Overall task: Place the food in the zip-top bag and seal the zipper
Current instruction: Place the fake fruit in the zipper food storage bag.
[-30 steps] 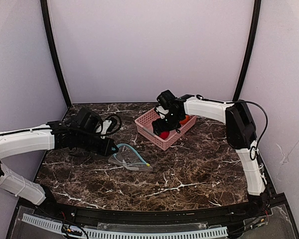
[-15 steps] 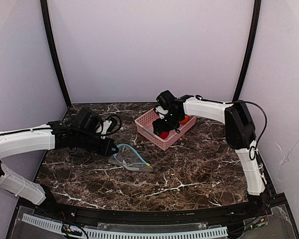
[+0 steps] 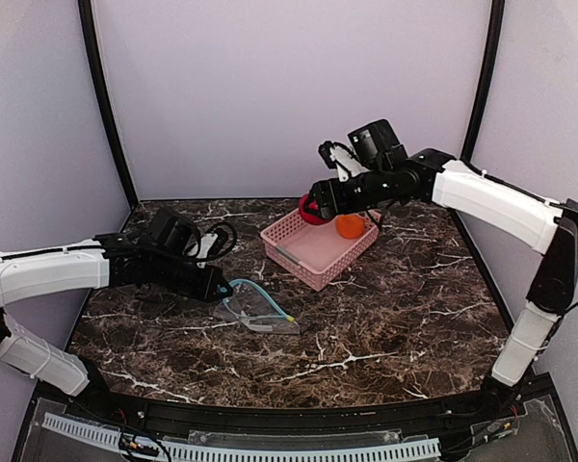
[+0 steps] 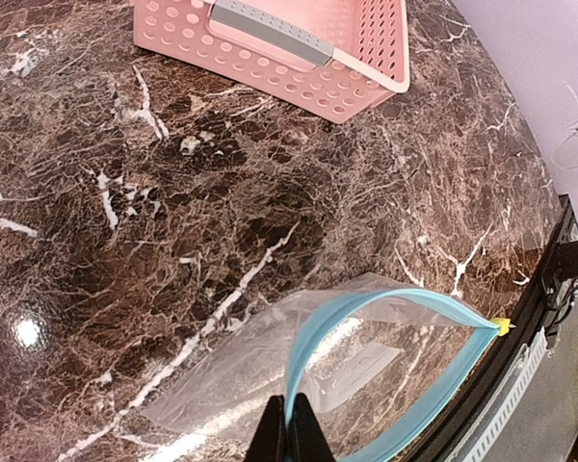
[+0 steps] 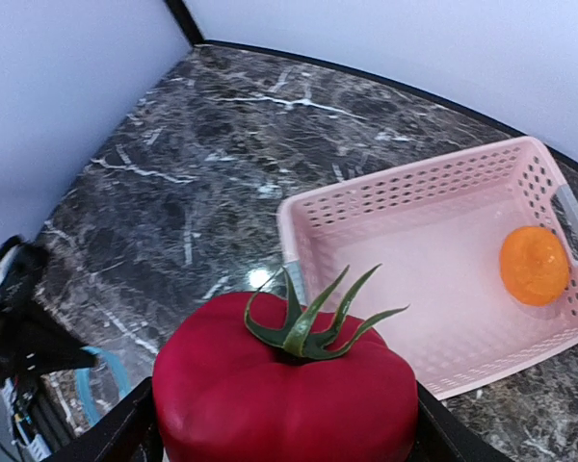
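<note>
The red food, a toy tomato with a green stalk, sits between the fingers of my right gripper, which is shut on it. In the top view the tomato hangs in the air over the far left corner of the pink basket. The orange food lies inside the basket. The clear zip-top bag lies on the table with its mouth gaping. My left gripper is shut on the teal zipper strip at one side of the mouth.
The pink slotted basket stands at the back centre of the dark marble table, right of the bag. Pale white walls close in the back and sides. A black rail runs along the near edge.
My right arm has risen out of the basket with the red tomato in its gripper. The orange food stays in the basket. The left gripper and the bag have not moved.
</note>
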`<state>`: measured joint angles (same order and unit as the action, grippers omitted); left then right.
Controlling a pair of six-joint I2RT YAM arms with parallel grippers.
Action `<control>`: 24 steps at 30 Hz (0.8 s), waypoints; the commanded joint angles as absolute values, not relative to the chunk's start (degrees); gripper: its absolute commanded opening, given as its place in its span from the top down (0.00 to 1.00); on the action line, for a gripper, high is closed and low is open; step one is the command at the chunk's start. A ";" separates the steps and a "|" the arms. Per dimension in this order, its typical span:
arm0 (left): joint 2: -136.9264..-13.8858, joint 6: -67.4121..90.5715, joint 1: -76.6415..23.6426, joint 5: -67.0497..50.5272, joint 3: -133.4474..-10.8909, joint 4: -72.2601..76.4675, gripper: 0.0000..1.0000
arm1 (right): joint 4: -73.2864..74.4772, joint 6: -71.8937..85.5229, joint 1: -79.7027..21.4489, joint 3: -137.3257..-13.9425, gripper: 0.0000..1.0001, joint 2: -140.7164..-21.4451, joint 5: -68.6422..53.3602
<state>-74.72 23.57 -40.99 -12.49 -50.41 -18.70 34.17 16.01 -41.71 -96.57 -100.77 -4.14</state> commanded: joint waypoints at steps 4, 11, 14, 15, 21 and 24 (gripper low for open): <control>-74.90 25.79 -40.52 -18.02 -48.71 -14.34 0.99 | 26.29 21.84 -53.19 -85.55 0.40 -93.80 -10.60; -75.20 25.89 -40.50 -19.47 -47.00 -13.04 0.99 | 19.91 25.90 -61.17 -83.08 0.42 -97.16 -12.60; -75.33 25.94 -40.52 -19.78 -45.96 -12.42 0.99 | 18.41 26.80 -63.20 -83.68 0.42 -99.21 -12.44; -75.65 25.82 -40.52 -20.11 -45.88 -12.33 0.99 | 18.03 27.25 -63.65 -83.94 0.42 -99.97 -12.55; -76.36 25.17 -40.51 -20.20 -45.55 -11.74 0.99 | 16.99 29.39 -64.20 -83.80 0.43 -103.95 -11.37; -76.17 24.99 -40.52 -20.04 -44.88 -10.91 0.99 | 16.55 30.23 -64.27 -83.01 0.43 -104.92 -10.17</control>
<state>-76.51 25.69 -40.71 -19.51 -46.39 -12.53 19.40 28.08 -63.88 -83.24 -103.74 -11.88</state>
